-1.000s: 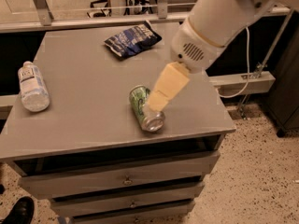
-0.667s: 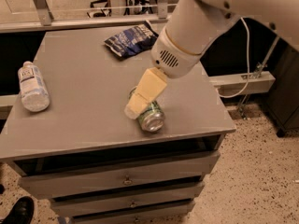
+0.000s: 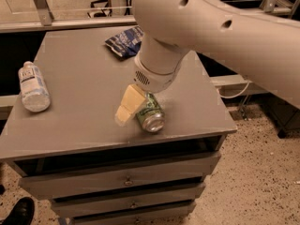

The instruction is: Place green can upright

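Observation:
The green can (image 3: pixel 150 115) lies on its side near the front edge of the grey cabinet top (image 3: pixel 79 78), its silver end facing the front right. My gripper (image 3: pixel 128 107), cream-coloured, hangs from the big white arm (image 3: pixel 197 27) and comes down against the can's left side, touching or nearly touching it. The arm's wrist covers the can's far end.
A clear plastic water bottle (image 3: pixel 33 86) lies on its side at the left edge. A dark blue snack bag (image 3: pixel 124 38) lies at the back, partly behind the arm. Drawers (image 3: pixel 122 179) are below the top. A black shoe (image 3: pixel 18 212) is on the floor at bottom left.
The arm has swung left and come lower over the can. The gripper has moved from the can's right side across to its left side. The can has stayed lying down.

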Available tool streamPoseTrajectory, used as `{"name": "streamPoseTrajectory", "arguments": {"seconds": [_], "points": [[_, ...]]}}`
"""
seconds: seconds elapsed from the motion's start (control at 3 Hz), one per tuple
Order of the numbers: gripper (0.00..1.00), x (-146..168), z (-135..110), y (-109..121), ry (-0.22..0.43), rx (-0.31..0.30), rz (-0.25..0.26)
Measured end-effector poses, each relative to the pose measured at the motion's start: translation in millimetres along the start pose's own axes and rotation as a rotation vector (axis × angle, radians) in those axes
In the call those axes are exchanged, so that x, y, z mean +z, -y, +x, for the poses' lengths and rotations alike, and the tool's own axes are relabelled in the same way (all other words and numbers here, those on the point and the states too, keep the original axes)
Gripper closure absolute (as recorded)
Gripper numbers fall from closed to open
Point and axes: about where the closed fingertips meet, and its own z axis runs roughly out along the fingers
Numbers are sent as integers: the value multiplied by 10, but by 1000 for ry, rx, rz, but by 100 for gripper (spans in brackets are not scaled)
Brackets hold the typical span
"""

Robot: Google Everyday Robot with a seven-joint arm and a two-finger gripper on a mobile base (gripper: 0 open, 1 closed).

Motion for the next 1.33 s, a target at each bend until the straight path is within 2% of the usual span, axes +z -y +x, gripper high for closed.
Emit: {"name": "streamPoseTrajectory", "arguments": {"seconds": [0.33, 0.67, 1.0, 1.33], "points": [[0, 201, 14, 92, -54, 69, 67], [0, 323, -23, 183, -91, 136, 109], [22, 378, -145, 229, -107, 182, 130], [45, 385, -182, 269, -108, 198, 147]]}}
